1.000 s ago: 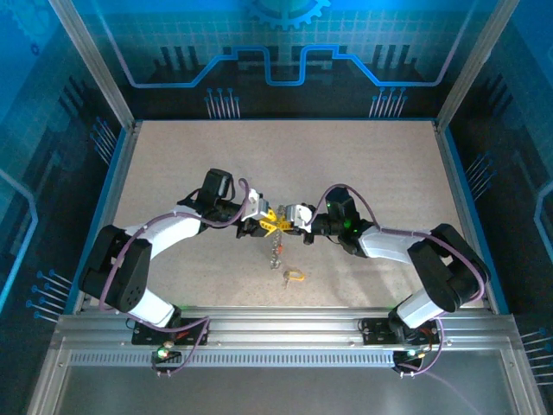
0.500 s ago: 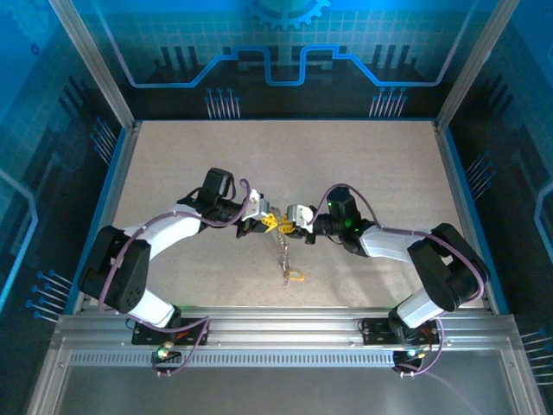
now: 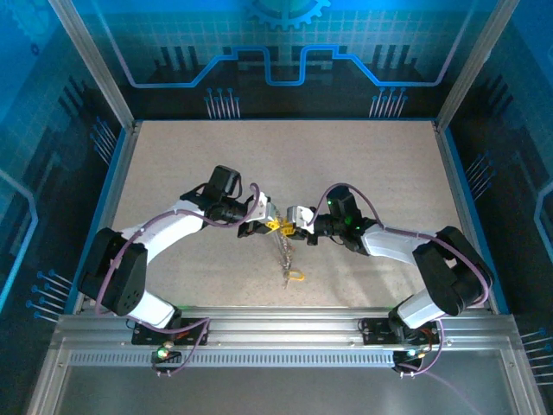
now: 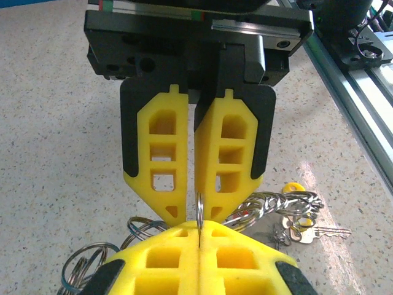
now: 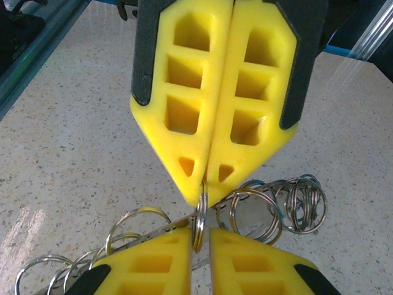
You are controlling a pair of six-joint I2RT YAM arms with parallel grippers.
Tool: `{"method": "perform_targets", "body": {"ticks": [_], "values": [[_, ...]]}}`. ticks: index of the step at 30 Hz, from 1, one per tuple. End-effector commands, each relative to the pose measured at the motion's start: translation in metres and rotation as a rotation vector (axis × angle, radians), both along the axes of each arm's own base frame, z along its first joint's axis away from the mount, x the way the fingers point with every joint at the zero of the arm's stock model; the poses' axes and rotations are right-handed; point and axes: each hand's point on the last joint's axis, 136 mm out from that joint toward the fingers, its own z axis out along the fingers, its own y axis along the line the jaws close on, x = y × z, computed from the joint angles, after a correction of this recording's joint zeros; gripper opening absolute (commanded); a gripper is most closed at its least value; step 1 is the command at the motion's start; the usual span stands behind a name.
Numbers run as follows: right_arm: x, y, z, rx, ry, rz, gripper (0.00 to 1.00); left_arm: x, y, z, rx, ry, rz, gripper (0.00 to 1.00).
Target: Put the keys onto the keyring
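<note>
Two robot arms meet nose to nose at the centre of the tabletop (image 3: pixel 371 164), the left one pinching a thin silver keyring (image 5: pixel 199 216). The left gripper (image 5: pixel 206 185) is clamped fully shut on the ring's upper edge. The right gripper (image 5: pixel 199 236) has its yellow fingers all but closed, with the ring standing on edge in the narrow slit between them. Closing on the ring from opposite sides appears meant to steady it and work its coil apart so a key can be threaded on.

A chain of linked silver rings (image 5: pixel 273 209) trails away from the grip. In the overhead view it runs toward the lower centre of the frame, where the yellow-headed key (image 3: pixel 295 276) lies on the table, apart from both grippers. A red-headed key cannot be made out.

The surface is speckled beige. Blue-lit walls (image 3: pixel 276 52) printed with a circuit pattern enclose it, and an aluminium rail (image 3: pixel 276 333) carries the arm bases along the bottom.
</note>
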Motion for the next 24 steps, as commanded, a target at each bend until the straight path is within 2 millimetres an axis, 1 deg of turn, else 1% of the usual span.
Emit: {"method": "perform_targets", "body": {"ticks": [1,5,8,11,14,15,16,17,18,19,24], "values": [[0.002,0.0,0.017,0.017,-0.032,0.016,0.16,-0.007,0.0,-0.001,0.035,0.016,-0.022,0.0],[0.003,0.0,0.02,0.017,-0.034,0.012,0.17,-0.003,0.0,-0.003,0.053,0.033,-0.005,0.0],[0.003,0.0,0.019,0.014,-0.035,0.012,0.15,-0.002,-0.001,-0.002,0.056,0.04,-0.001,0.0],[0.001,0.0,0.02,0.013,-0.043,0.013,0.1,0.0,-0.001,0.0,0.053,0.039,0.002,0.0],[0.0,0.0,0.021,0.008,-0.051,0.013,0.0,0.004,-0.003,0.003,0.037,0.056,0.025,0.0],[0.0,0.0,0.021,0.007,-0.056,0.009,0.0,0.005,-0.004,0.005,0.027,0.066,0.031,0.0],[-0.001,0.0,0.021,0.011,-0.056,0.008,0.0,0.005,-0.006,0.007,0.012,0.072,0.033,0.08],[-0.001,0.0,0.021,0.018,-0.056,0.008,0.0,0.004,-0.007,0.008,-0.001,0.078,0.032,0.14],[-0.002,0.001,0.023,0.031,-0.058,0.008,0.0,0.002,-0.007,0.009,-0.018,0.08,0.024,0.19],[-0.003,0.001,0.024,0.045,-0.057,0.012,0.0,-0.001,-0.007,0.01,-0.035,0.079,0.013,0.22],[-0.008,0.004,0.038,0.123,-0.052,0.029,0.0,-0.008,-0.004,0.006,-0.078,0.094,0.016,0.22]]}}
